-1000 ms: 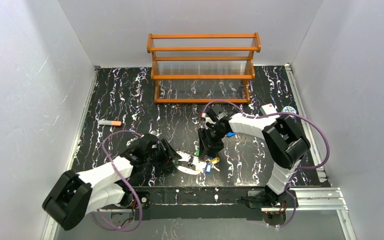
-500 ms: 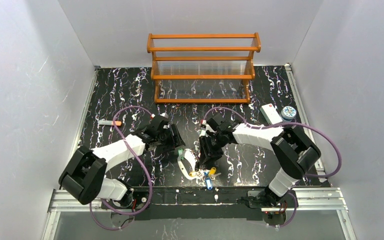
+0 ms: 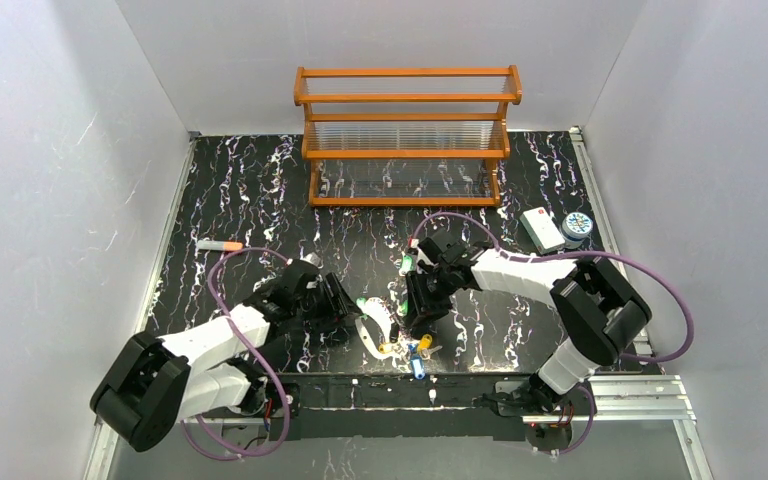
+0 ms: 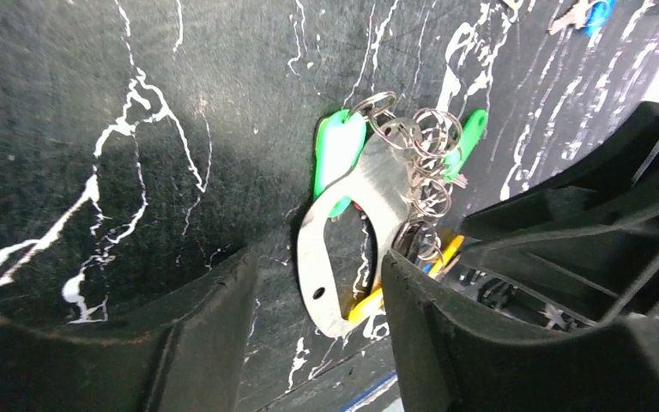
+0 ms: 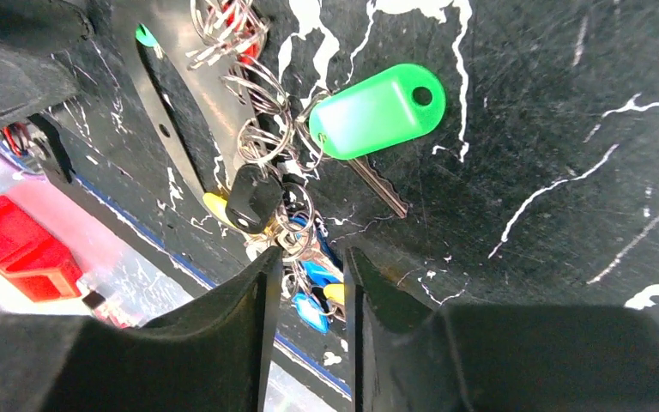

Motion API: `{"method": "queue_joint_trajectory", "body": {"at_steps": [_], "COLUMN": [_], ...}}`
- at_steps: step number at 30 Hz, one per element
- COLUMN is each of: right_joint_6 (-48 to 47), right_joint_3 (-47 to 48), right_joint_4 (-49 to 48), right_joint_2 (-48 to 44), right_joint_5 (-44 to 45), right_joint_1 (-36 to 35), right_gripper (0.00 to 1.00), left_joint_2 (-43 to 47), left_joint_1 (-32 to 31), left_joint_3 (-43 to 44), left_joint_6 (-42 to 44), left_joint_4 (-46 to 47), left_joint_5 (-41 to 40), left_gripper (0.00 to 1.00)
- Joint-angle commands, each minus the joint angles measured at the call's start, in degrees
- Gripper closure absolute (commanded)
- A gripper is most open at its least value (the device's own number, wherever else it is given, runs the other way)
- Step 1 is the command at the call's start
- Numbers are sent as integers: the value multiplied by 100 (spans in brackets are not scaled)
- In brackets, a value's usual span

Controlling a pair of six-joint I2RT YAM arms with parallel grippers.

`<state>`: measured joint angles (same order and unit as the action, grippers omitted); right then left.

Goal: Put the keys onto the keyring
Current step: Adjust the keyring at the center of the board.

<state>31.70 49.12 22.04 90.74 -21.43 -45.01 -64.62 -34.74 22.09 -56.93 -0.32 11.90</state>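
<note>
Most keys (image 4: pixel 339 154) look threaded on keyring (image 4: pixel 384 182); blue key (image 3: pixel 417 366) seems loose. Left pincer (image 4: pixel 316 275) half-wide, straddling keyring; right pincer (image 5: pixel 309 262) narrow at bunch, grip unclear.

Table (image 3: pixel 260 180): rack (image 3: pixel 407 135) at the far edge, centre; pen-like stick (image 3: pixel 220 245) at the left side, midway back; box (image 3: pixel 541 229) and tin (image 3: pixel 579 224) side by side at the right, tin to the right of the box. Keyring (image 3: pixel 368 332) near the front edge, centre, between left gripper (image 3: pixel 350 312) and right gripper (image 3: pixel 412 322). Keys (image 3: pixel 415 350) bunched at its right side and near end
</note>
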Motion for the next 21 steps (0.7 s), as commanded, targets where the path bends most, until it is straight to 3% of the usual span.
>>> {"method": "queue_joint_trajectory", "body": {"at_steps": [1,8,14,21], "right_joint_6": [51,388,464,275], "right_joint_3": [-50,202,545,449], "right_joint_4": [-349,-1028,-1018,-632], "right_joint_2": [211,714,679,-262], "right_joint_5": [-441,-895,-679,187], "right_joint_1": [-134,-572,-633,-395], "right_gripper": [61,68,65,59], "left_joint_2": [9,-807,-1032,-506], "left_joint_1": [2,26,95,156], "left_joint_3": [-503,128,982,1537], "left_joint_6": [-739,-593,113,1121], "left_joint_4": [913,1217,253,-1138], "left_joint_5": [308,295,22,-807], "left_gripper": [48,53,51,50]}}
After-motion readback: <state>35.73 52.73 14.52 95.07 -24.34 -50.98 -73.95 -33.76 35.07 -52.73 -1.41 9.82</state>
